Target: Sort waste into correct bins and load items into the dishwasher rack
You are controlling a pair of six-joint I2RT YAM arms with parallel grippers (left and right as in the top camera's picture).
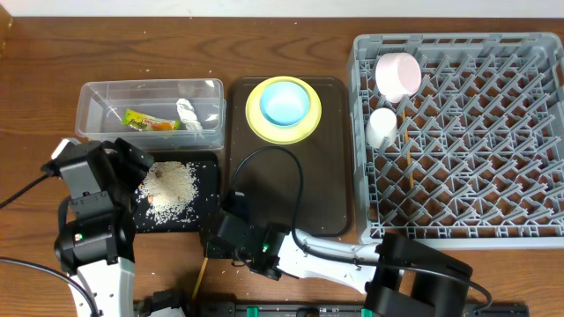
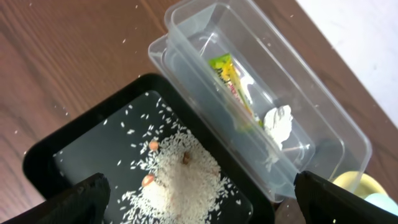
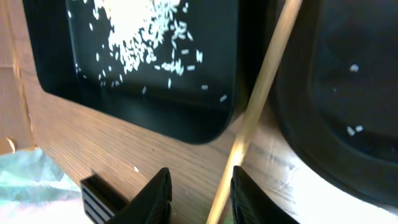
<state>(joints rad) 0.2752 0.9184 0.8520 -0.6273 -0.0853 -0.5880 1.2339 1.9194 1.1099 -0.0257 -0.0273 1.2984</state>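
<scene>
1 chopstick (image 3: 259, 93) lies on the surface just beside the black tray (image 3: 186, 124), between it and the brown tray (image 3: 336, 137). The right gripper (image 3: 200, 180) is down around the middle of it, with 1 finger on each side. The fingers are apart and not squeezing it. The left gripper (image 2: 202, 193) hangs over the black tray, spread wide and holding nothing. Rice (image 2: 180, 180) sits in the black tray. The rack (image 1: 458, 40) is well away from the black tray, past the brown tray.

The chopstick is thin and sits closer to 1 finger, so a squeeze may roll it away. Held near its middle, it could tip, hit the black tray and scatter rice.
</scene>
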